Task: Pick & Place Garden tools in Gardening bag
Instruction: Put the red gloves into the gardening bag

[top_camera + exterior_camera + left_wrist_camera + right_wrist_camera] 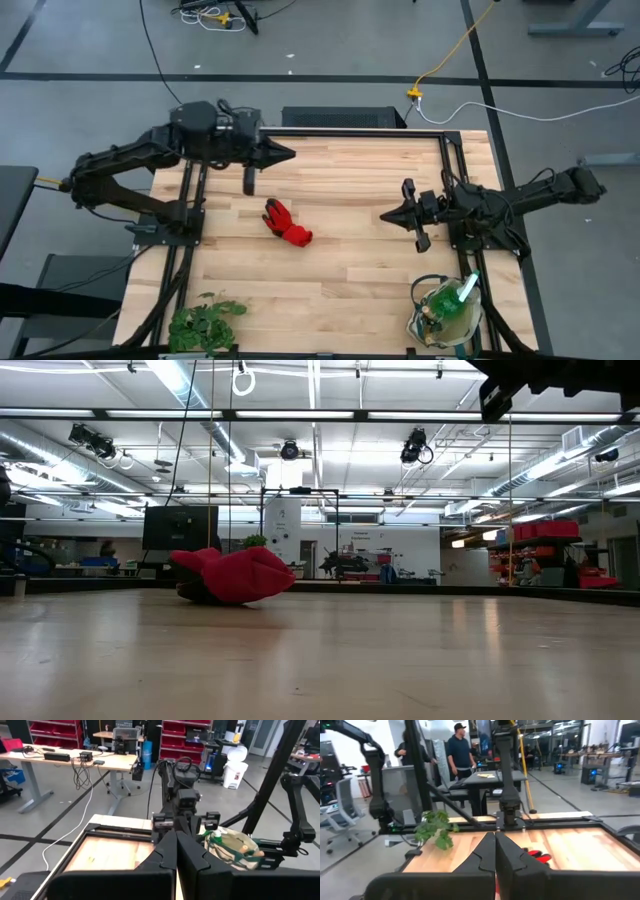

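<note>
The glove (287, 225), red, lies on the bare wood near the middle of the table (350, 280), its long axis running diagonally in the high view from upper left to lower right, with the fingers at the upper-left end. In the low view it shows as a rumpled red mound (235, 575) lying flat on the boards, with nothing touching it. The bag (447, 312) stands at the table's near right corner, well apart from the glove, with a green spray bottle (465, 291) and other tools already inside it; which tools they are cannot be told. A leafy plant (203, 322) lies at the near left corner, also well apart from the glove. The left gripper (288, 154) hangs above the far left part of the table, pointing toward the right side, its fingers pressed together and holding nothing. The right gripper (386, 215) hangs over the right part of the table, pointing toward the glove, its fingers likewise closed tight and empty. Open wood lies between each gripper and the glove. In the right wrist view two people stand in the room beyond the table.
</note>
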Controlling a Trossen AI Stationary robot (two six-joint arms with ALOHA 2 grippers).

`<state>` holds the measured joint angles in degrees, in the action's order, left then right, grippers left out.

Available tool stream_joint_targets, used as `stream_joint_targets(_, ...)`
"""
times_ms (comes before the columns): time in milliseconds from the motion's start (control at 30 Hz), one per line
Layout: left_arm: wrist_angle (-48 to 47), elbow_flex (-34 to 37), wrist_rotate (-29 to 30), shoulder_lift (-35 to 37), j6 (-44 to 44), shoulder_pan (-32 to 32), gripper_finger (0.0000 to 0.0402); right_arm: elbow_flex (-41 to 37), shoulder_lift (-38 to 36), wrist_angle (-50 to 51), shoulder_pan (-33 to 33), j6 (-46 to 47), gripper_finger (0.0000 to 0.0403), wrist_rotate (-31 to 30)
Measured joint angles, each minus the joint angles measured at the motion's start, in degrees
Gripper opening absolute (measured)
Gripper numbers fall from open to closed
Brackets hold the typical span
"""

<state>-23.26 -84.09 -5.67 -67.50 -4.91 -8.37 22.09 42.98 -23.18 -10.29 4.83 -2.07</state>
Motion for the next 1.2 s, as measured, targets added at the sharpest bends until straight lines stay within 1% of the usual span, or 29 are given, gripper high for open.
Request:
stream_joint_targets(167, -2.42, 0.00, 0.66, 2.33, 0.23, -0.01, 0.0003, 1.98, 0.04, 1.87, 2.33, -1.83, 0.0000, -0.02)
stream_joint_targets(267, -3.31, 0.02, 0.74, 2.75, 0.56, -0.01, 0.0003, 5.33, 0.04, 4.77, 4.19, -3.00, 0.0000, -0.04)
stream_joint_targets(433, -4.19, 0.02, 0.87, 2.74, 1.14, -0.01, 0.0003, 11.71, 0.11, 12.51, 7.82, -6.00, 0.0000, -0.05)
stream_joint_targets(567, -6.57, 0.04, 2.36, 2.69, 1.63, -0.01, 0.0003, 15.94, 0.11, 16.97, 10.11, -6.86, 0.0000, -0.04)
stream_joint_targets(800, -9.70, 0.18, 3.15, 2.69, 3.94, -0.01, 0.0003, 17.51, 0.14, 18.38, 11.82, -6.59, 0.0000, 1.32)
stream_joint_targets(900, -9.18, 2.54, 3.09, 2.80, 3.65, -0.01, 0.0003, 17.57, 0.69, 19.39, 11.83, -5.66, 0.0000, 1.62)
stream_joint_targets(1000, -9.03, 6.34, 2.97, 3.06, 1.95, -0.01, 0.0003, 17.57, 1.49, 19.96, 11.83, -5.47, 0.0000, 1.66)
stream_joint_targets(1067, -6.96, 9.08, 2.14, 3.27, 0.80, 0.03, 0.0003, 17.57, 1.96, 20.31, 11.83, -5.47, 0.0000, 1.66)
stream_joint_targets(1200, -6.48, 13.87, 1.38, 3.56, 0.19, 0.44, 0.0003, 17.57, 2.86, 20.52, 11.83, -5.93, 0.0000, 1.68)
